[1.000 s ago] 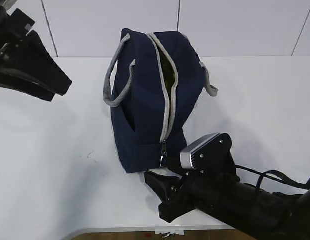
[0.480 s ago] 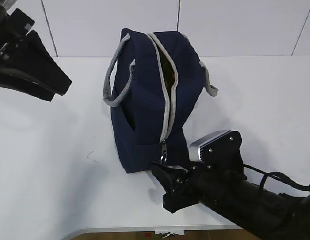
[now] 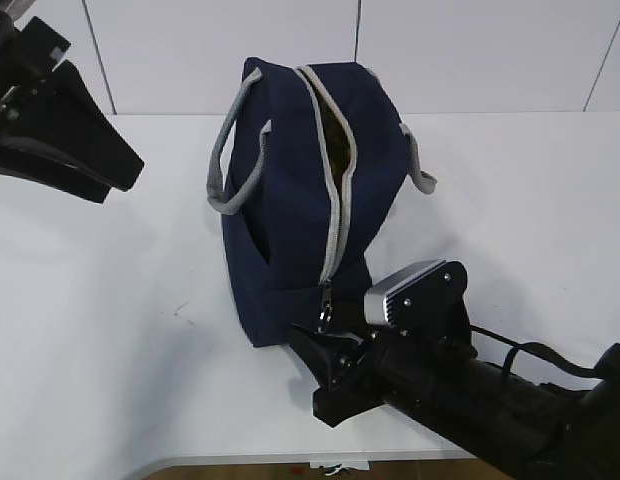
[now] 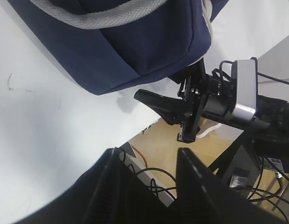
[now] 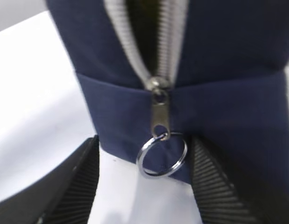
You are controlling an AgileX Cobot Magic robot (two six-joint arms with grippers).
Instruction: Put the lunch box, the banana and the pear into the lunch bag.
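One navy lunch bag, two grippers at a white table.
We see the fabric bag mid-table, grey zipper parted; its metal ring pull hangs between the right gripper's spread ribbed fingers, ungrasped. Our left gripper hangs open, empty, beyond the table's near edge.

White table lies under the right jaws. A small dark scuff marks it, left of the right jaws. Grey wall panels are far behind. Past the left jaws' tips: brown floor, orange cable, black cables.
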